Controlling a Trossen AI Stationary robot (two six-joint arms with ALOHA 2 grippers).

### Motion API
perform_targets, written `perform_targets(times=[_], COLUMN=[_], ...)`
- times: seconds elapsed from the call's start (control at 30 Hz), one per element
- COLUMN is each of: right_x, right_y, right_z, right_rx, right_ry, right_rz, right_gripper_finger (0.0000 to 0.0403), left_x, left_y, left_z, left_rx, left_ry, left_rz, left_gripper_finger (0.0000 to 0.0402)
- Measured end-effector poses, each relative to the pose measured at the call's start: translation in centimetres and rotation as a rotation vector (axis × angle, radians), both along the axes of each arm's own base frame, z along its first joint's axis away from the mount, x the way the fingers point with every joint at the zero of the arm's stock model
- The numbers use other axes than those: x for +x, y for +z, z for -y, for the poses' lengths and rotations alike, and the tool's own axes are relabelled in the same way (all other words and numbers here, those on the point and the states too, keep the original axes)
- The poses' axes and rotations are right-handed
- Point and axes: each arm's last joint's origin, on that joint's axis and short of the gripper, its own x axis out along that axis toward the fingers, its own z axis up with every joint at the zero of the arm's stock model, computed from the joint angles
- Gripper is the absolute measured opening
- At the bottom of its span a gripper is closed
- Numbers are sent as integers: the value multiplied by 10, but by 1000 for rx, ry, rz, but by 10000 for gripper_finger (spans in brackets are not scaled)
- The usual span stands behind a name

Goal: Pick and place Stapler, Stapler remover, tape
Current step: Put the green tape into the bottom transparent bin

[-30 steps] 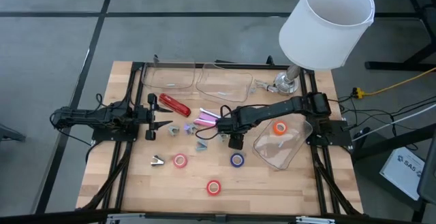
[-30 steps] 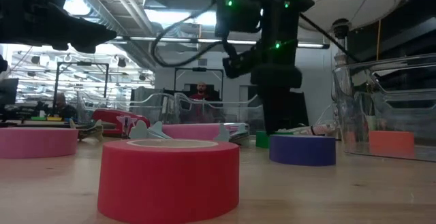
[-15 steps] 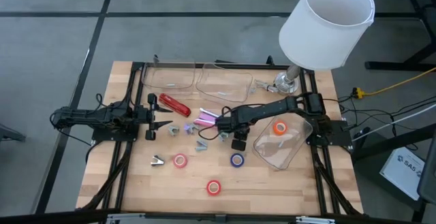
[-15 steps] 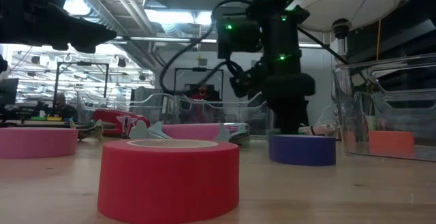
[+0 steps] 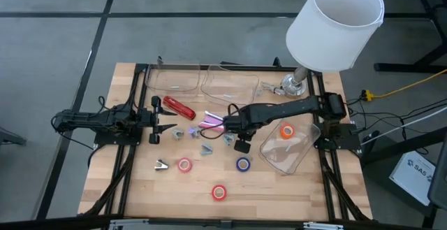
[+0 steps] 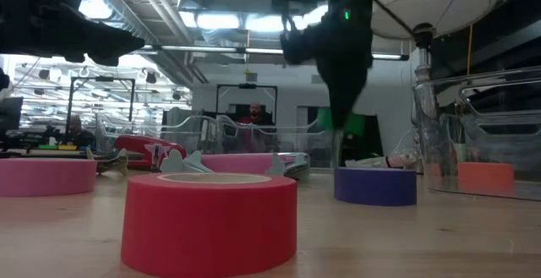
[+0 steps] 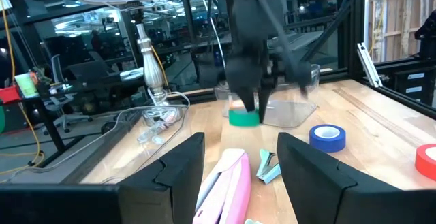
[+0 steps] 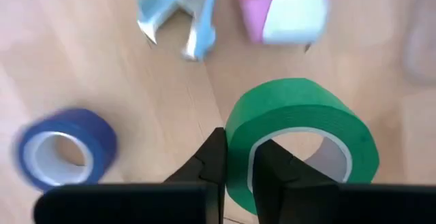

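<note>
My right gripper (image 5: 230, 138) hangs over the table's middle, pointing down, shut on a green tape roll (image 8: 300, 139). The roll also shows in the left wrist view, green tape (image 7: 243, 118). On the wood lie a blue tape roll (image 5: 243, 163), a red roll (image 5: 219, 192) and a pink roll (image 5: 184, 164). An orange roll (image 5: 286, 131) lies in a clear container. A red stapler (image 5: 179, 107), a pink stapler (image 5: 209, 123) and a stapler remover (image 5: 207, 149) lie nearby. My left gripper (image 5: 158, 121) waits open at the left. My right gripper pinches the green roll's wall (image 8: 238, 149), one finger (image 8: 276, 169) inside the ring's hole and the other outside. The fingers come from above, pointing down. The roll hangs about level, hole upward, lifted clear of the table.
Clear containers stand at the far edge (image 5: 174, 82) (image 5: 230, 89) and at the right (image 5: 283, 156). A white-shaded lamp (image 5: 335, 24) stands at the far right corner. More small stapler removers (image 5: 162, 164) (image 5: 178, 133) lie left of the middle.
My right gripper dipped onto the green roll, took hold of it and has risen. The roll, which lay on the table a second ago, now hangs clear of it.
</note>
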Motion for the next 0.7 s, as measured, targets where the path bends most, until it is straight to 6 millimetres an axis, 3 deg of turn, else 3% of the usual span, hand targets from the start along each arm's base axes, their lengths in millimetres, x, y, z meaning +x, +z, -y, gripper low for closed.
perform_targets(times=[0.23, 0.37, 0.7], right_x=[-7, -17, -71], right_y=[52, 70, 112], right_z=[-14, -25, -62], right_rx=[-50, -42, 10], right_ry=[20, 12, -103], right_rz=[63, 83, 73], right_gripper_finger=[41, 41, 42], left_x=[0, 0, 0], left_y=[0, 0, 0], left_z=[0, 0, 0], left_rx=[0, 0, 0], left_ry=[0, 0, 0], left_rz=[0, 0, -1], left_gripper_finger=[182, 182, 182])
